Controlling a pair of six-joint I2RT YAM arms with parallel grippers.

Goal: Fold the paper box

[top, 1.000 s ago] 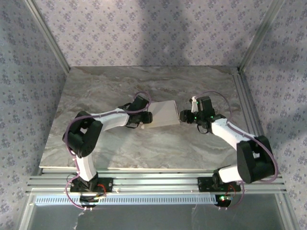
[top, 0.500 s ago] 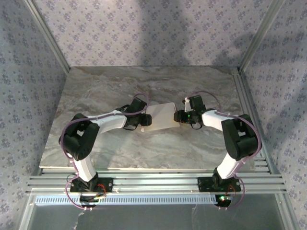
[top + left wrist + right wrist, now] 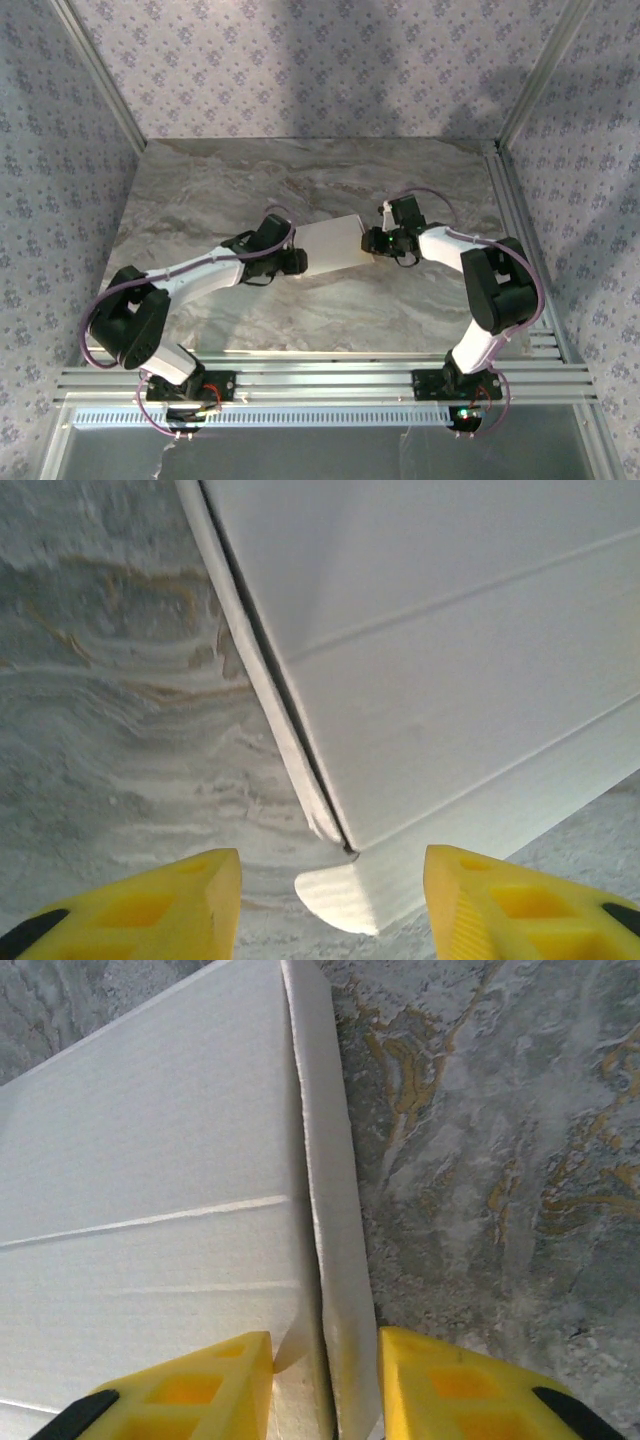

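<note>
My left gripper [image 3: 330, 877] stands open bracketing the paper box [image 3: 330, 245] corner while my right gripper [image 3: 325, 1360] straddles its end flap [image 3: 335, 1210], perhaps pinching, to crease it.

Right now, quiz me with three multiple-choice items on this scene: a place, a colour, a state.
1. Where is the box? A left of both hands; B between the two hands; C right of both hands.
2. What colour are the fingers? A red; B blue; C yellow.
3. How does the left hand stand? A open; B shut on the box; C shut on nothing.

Answers:
1 B: the left hand and right hand flank its two ends.
2 C: both wrist views show yellow fingers.
3 A: its fingers stand apart on either side of the box's corner.
</note>
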